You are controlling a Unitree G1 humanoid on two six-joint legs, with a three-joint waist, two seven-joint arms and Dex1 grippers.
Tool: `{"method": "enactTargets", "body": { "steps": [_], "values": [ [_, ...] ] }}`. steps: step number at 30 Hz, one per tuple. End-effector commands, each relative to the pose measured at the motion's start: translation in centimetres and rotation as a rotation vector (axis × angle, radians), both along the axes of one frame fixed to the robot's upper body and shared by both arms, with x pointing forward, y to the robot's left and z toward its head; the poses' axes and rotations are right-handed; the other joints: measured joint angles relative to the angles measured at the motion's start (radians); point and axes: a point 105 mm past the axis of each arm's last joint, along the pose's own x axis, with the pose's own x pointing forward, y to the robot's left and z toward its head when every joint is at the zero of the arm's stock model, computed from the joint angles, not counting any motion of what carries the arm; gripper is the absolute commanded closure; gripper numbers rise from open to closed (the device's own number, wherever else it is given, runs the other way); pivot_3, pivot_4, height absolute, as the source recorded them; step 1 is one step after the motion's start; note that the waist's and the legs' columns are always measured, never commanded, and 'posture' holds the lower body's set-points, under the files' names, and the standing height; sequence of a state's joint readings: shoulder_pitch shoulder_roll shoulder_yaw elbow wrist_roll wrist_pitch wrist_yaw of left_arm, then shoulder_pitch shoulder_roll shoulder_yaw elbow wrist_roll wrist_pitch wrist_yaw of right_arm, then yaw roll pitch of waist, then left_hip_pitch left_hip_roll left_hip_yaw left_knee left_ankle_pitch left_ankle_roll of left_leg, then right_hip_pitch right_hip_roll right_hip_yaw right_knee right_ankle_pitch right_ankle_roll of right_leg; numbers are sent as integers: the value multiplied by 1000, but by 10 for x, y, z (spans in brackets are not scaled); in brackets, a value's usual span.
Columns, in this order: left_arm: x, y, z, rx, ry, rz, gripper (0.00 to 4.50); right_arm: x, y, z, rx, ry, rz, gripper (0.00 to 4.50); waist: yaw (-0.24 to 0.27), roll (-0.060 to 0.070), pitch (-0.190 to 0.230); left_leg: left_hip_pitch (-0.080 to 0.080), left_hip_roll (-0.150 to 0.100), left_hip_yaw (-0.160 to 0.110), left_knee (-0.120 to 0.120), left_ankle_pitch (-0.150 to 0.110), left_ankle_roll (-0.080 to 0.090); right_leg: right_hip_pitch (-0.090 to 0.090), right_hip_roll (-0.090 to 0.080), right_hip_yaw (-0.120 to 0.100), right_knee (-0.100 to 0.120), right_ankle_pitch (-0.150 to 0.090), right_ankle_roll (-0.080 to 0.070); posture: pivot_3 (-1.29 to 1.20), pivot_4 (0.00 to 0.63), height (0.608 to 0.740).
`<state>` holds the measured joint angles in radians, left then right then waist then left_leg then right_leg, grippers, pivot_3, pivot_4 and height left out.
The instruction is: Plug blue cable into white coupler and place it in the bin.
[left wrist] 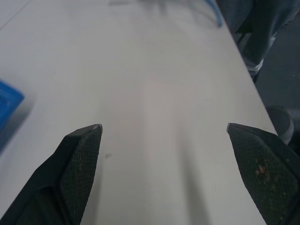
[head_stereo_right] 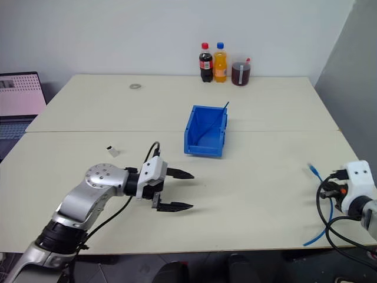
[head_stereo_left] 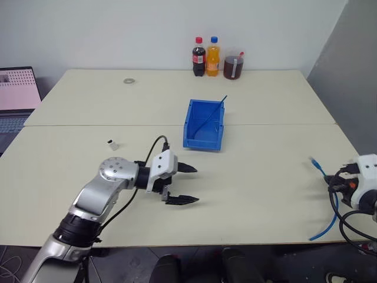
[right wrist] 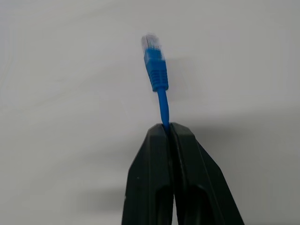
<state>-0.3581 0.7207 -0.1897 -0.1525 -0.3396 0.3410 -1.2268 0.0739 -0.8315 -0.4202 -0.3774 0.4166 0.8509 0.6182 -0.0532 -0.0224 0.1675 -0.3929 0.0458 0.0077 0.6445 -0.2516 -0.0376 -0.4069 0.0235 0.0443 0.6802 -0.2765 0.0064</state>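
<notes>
Our right gripper (right wrist: 168, 129) is clamped on the blue cable (right wrist: 161, 101) just behind its plug, which sticks out past the closed fingertips over the bare table (head_stereo_left: 265, 171). From the head view, the plug end (head_stereo_left: 316, 163) sits at about four o'clock from the table's middle, near the right edge, and the rest of the cable loops down toward the front edge (head_stereo_left: 327, 227). The white coupler (head_stereo_left: 112, 143) lies on the table at roughly nine o'clock, well apart from the cable. The bin (head_stereo_left: 204, 125) stands near the middle, at about one o'clock from our left gripper (head_stereo_left: 187, 184), with a thin dark-blue strand (head_stereo_left: 213, 115) leaning in it. Our left gripper hangs over the table with its fingers spread wide, holding nothing, the coupler at its ten o'clock. At twelve o'clock, by the far edge, stand two drink bottles (head_stereo_left: 213, 58) and a jug of dark drink.
</notes>
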Motion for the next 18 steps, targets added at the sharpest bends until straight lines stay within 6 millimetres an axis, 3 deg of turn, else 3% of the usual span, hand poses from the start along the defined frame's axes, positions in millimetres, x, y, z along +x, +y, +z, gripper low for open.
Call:
{"method": "enactTargets", "body": {
  "steps": [1,6,11,15,18],
  "values": [
    [-3,32,6,5,-25,140,0,0,66,9,-213,-43,565,4466,-4,-1,0,0,0,0,0,0,0,0,0,0,0,0,0,0,150,740],
    [-8,69,-6,30,-3,319,0,20,130,4,-245,-149,896,4466,-13,-11,9,3,2,-2,0,0,0,1,-1,-1,0,0,0,0,150,740],
    [-16,114,-18,88,17,475,0,40,212,-12,-223,-188,1150,4466,-2,-11,10,-2,2,-3,0,0,0,-3,-4,-1,1,0,-1,0,150,740],
    [-16,127,-20,84,10,528,0,48,246,-19,-237,-187,1252,4466,20,-11,11,-7,2,-3,1,0,0,-7,-8,-3,1,0,-2,0,150,740],
    [-19,126,-21,85,14,513,0,49,265,-21,-235,-198,1300,4466,30,-11,10,-8,0,-3,1,0,0,-7,-10,-3,0,3,-5,0,150,740]
  ]
}}
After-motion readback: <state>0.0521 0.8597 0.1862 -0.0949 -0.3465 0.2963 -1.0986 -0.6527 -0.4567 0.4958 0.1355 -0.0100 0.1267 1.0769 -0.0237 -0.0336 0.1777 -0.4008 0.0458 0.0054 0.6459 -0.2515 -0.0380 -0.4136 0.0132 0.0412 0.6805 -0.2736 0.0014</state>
